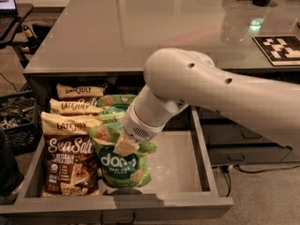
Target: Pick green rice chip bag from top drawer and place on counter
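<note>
Surface: grey glossy counter fills the upper half of the view and reflects light; a black-and-white patterned marker board lies on it at the far right.
Top drawer: the top drawer stands pulled out below the counter edge, wide and shallow, with a pale floor bare on its right side.
Arm: a thick white robot arm reaches in from the right and bends down over the drawer.
Gripper: the gripper hangs over the middle of the drawer, its jaws clenched on the crumpled top edge of a pouch.
Green rice chip bag: the green rice chip bag hangs upright from the jaws near the drawer front, "dang" lettering facing out, a shadow below it.
Other green pouches: more of the same kind lie behind it, partly hidden by the arm.
Late July bags: brown-and-cream Sea Salt bags stand in a row along the drawer's left side, just beside the held pouch.
Left of drawer: a black crate sits on the floor.
</note>
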